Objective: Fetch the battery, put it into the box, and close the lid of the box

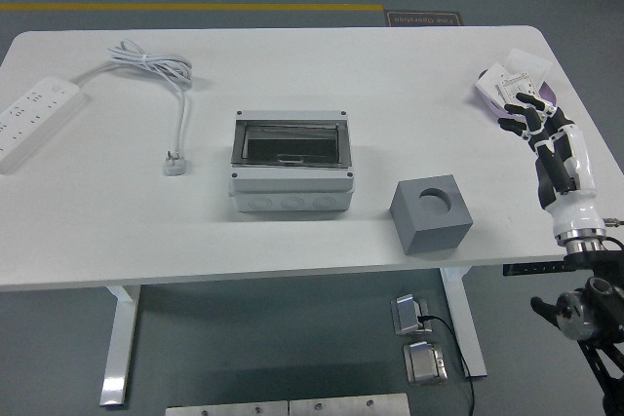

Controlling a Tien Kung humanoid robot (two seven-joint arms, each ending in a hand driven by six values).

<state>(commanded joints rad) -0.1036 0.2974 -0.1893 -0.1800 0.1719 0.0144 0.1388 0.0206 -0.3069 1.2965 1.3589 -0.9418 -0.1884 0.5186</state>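
Observation:
The grey box (291,165) stands mid-table with its dark see-through lid (289,142) lying flat on top. No battery shows anywhere on the table; what is inside the box cannot be made out. My right hand (524,111) hovers at the table's right edge, far from the box, fingers spread and holding nothing. Its white forearm (565,177) runs down toward the lower right corner. The left arm is out of the picture.
A grey cube with a round hole (430,212) sits near the front edge, right of the box. A purple dish (495,84) with white packets lies just beyond my right hand. A power strip (33,119) and coiled white cable (156,71) occupy the left.

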